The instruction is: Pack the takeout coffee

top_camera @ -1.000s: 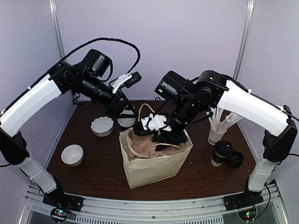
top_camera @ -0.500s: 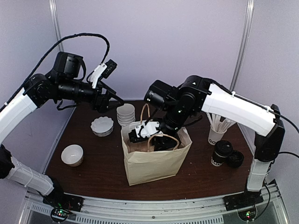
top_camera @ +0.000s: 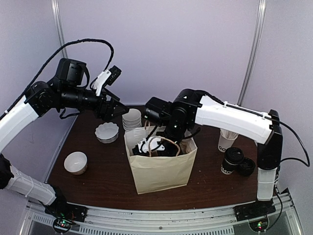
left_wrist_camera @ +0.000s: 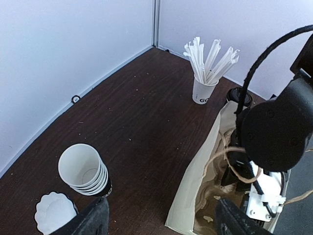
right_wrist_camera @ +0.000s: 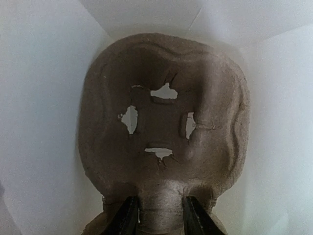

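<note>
The coffee [top_camera: 232, 160] sits untouched on the table [top_camera: 102, 181] at 3 o'clock of the bag [top_camera: 161, 174], with the straw cup [top_camera: 225, 142] just beside it at 12. Deep in the bag, the right gripper [right_wrist_camera: 159, 218] pinches the middle bridge of the carrier [right_wrist_camera: 161, 122], likely seating it flat so a socket faces up. The left gripper [left_wrist_camera: 161, 219], spread wide and empty, hovers at the bag's 10 o'clock, probably to leave the mouth free.
</note>
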Available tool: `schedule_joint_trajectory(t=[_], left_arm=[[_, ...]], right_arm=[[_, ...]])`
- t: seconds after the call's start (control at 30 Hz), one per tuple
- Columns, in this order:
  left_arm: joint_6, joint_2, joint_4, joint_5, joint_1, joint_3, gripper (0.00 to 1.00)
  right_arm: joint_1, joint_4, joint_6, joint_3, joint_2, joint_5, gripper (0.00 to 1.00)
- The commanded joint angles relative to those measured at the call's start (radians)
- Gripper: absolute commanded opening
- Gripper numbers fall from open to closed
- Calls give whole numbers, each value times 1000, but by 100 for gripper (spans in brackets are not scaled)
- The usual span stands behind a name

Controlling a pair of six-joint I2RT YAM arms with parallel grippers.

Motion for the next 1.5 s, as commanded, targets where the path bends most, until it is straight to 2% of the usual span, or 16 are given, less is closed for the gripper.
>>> schedule_joint_trajectory(t=[0.0,0.17,0.53,0.8,0.93,1.13,1.37,1.47], left_arm=[[4,-24,60,-16,7,-20,78],[7,-31,58,-26,10,-27,79],[9,-48,59,-35,16,-55,79],[24,-50,41,-33,16,-46,79],[57,-34,20,59,17,-42,82],[61,69,2,228,17,10,81],[117,177,8,277,13,82,80],[130,220,12,309,11,112,76]], right_arm=[[7,-25,33,4,36,40,35],[8,-6,58,-22,60,73,41],[9,-15,77,-27,79,71,45],[10,-90,80,75,38,78,54],[11,-91,65,107,-26,87,58],[10,-74,-1,139,-108,89,61],[9,-65,-39,179,-171,83,61],[8,-55,-40,180,-183,82,61]])
